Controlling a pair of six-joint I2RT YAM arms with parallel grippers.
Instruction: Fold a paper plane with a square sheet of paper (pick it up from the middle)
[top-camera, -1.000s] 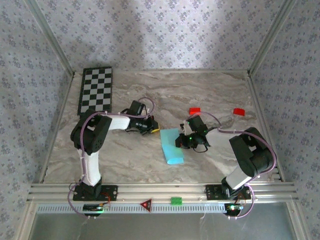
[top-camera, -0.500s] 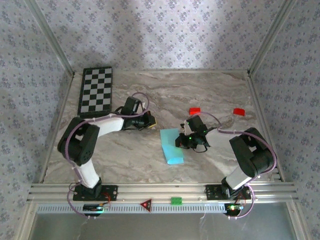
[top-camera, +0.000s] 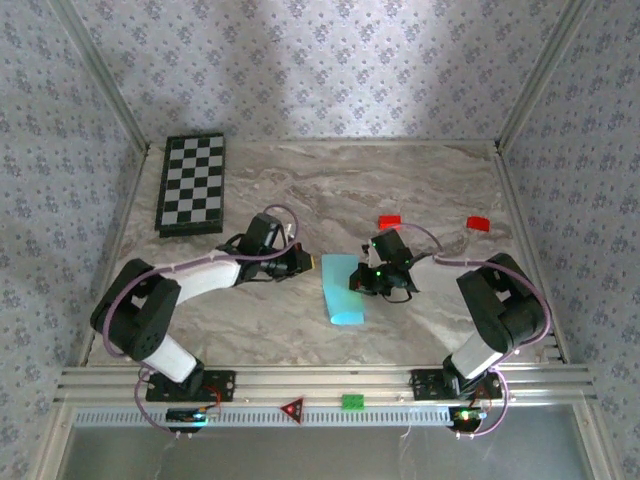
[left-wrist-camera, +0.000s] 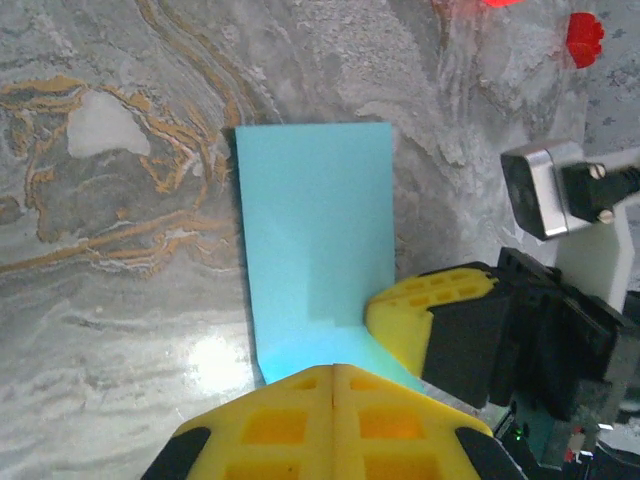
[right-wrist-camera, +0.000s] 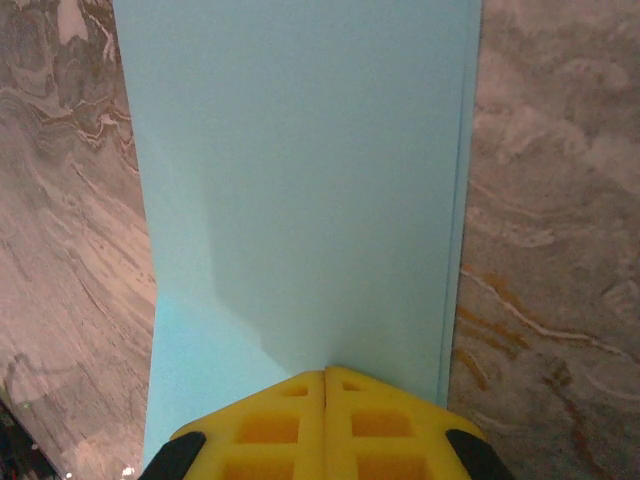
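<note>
On veined marble (top-camera: 420, 190): smooth cyan paper (top-camera: 340, 300), rectangular.

This is a robotics lab test cell, not a lived-in room. A marble-patterned table (top-camera: 400, 190) is boxed in by flat wall panels (top-camera: 330, 70) papered with a small floral print, which rise from the table's far and side edges. A bare aluminium extrusion rail (top-camera: 330, 378) runs along the table's near edge, and the left arm (top-camera: 195, 277) and right arm (top-camera: 500, 305) are bolted to it. A black-and-white checkerboard (top-camera: 191, 183) lies flat at the table's far left corner.
</note>
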